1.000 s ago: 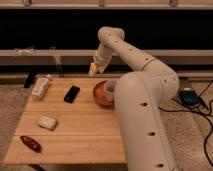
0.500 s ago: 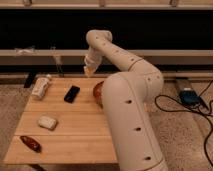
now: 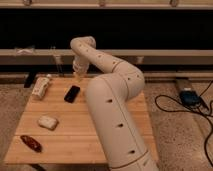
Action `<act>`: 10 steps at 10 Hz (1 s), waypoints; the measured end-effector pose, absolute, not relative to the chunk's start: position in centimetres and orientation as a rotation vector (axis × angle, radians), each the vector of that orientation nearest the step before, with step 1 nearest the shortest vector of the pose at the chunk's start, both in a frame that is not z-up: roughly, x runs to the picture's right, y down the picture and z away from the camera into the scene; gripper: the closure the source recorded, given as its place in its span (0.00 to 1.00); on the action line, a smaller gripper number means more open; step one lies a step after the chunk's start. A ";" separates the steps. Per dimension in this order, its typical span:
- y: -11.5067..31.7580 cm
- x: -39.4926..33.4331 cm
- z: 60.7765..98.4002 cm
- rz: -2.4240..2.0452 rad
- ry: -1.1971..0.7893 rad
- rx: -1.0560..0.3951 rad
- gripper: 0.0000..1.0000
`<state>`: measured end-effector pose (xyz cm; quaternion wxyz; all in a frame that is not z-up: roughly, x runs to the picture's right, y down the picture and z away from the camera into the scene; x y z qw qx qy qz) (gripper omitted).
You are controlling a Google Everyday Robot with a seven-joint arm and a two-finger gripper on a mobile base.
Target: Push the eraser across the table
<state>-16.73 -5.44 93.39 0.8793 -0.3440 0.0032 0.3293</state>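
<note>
The eraser (image 3: pixel 72 93), a flat black slab, lies on the light wooden table (image 3: pixel 70 135) toward its far left part. The gripper (image 3: pixel 78 76) hangs at the end of the white arm above the table's far edge, just beyond and slightly right of the eraser, apart from it. The big white arm (image 3: pixel 115 115) covers the right half of the table.
A white crumpled packet (image 3: pixel 41 87) lies at the far left corner. A small whitish block (image 3: pixel 48 122) sits left of centre, a dark red oblong thing (image 3: pixel 31 143) near the front left corner. A blue device with cables (image 3: pixel 190 96) lies on the floor at right.
The arm has swung left along the far edge, bringing the gripper closer to the eraser. The orange bowl seen earlier is now hidden behind the arm. The eraser has not moved.
</note>
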 end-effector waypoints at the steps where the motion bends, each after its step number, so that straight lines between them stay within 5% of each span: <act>1: -5.2 -17.4 94.5 0.673 0.011 -0.704 1.00; 10: -5.7 -19.1 97.3 0.625 0.009 -0.668 1.00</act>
